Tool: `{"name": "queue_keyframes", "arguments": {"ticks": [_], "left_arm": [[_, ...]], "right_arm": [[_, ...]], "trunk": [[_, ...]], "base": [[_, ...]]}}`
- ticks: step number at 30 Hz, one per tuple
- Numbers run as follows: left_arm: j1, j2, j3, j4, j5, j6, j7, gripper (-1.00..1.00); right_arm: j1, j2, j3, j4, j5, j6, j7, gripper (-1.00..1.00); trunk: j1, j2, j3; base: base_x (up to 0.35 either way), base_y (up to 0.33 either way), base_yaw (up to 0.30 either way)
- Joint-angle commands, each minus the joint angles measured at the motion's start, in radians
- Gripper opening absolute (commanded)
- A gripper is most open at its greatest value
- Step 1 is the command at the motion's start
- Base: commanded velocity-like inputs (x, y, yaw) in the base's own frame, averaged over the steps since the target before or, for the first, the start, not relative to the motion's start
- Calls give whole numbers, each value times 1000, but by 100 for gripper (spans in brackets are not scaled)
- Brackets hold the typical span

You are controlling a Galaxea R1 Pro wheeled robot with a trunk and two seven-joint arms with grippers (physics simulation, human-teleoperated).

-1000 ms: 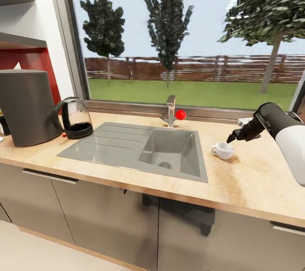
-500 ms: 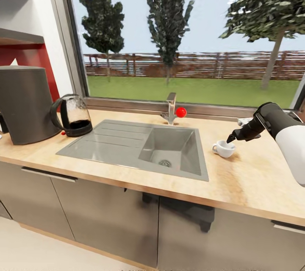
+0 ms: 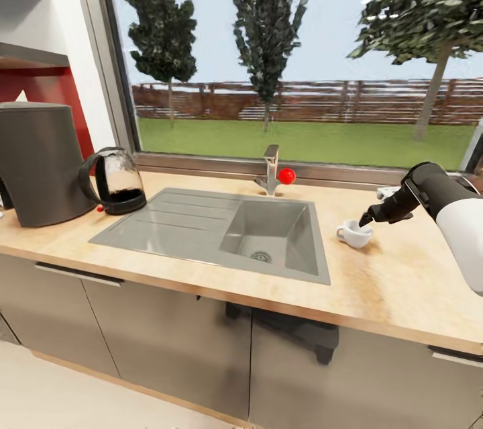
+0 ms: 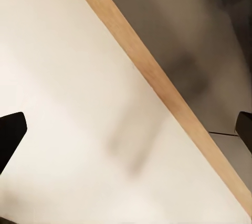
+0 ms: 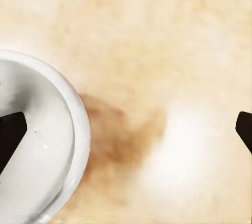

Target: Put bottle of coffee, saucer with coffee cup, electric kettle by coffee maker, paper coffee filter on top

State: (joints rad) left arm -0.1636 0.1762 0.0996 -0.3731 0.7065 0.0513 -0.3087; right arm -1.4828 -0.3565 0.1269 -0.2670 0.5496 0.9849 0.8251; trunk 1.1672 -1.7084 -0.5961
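Right gripper (image 3: pixel 367 217), fingers spread, hovers over your coffee cup (image 3: pixel 353 235), one fingertip inside its rim. Cup sits on the countertop (image 3: pixel 402 281) at the sink's (image 3: pixel 221 231) 3 o'clock.

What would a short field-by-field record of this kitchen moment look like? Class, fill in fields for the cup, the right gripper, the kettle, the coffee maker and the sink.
coffee cup: white, upright on the countertop, right of the sink, no saucer under it
right gripper: open, just above the cup; one fingertip over the cup's inside, the other outside the rim
electric kettle: on the countertop, right beside the coffee maker
coffee maker: dark, at the counter's left end
sink: grey, with a drainboard; tap behind it
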Motion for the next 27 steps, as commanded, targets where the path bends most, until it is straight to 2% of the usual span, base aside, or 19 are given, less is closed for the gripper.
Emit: {"name": "queue_keyframes", "arguments": {"ticks": [1, 12, 27], "left_arm": [[-1, 0, 3, 0, 8, 5, -6, 100], [-1, 0, 3, 0, 8, 6, -6, 100], [-1, 0, 3, 0, 8, 6, -6, 100]], "right_arm": [[-1, -1, 8, -1, 3, 3, 8, 100], [-1, -1, 8, -1, 3, 2, 10, 100], [-1, -1, 8, -1, 3, 1, 14, 100]], "trunk": [[0, -1, -1], [0, -1, -3], [0, -1, -16]], "base": [[-172, 0, 0], [-38, 0, 0], [0, 0, 0]]}}
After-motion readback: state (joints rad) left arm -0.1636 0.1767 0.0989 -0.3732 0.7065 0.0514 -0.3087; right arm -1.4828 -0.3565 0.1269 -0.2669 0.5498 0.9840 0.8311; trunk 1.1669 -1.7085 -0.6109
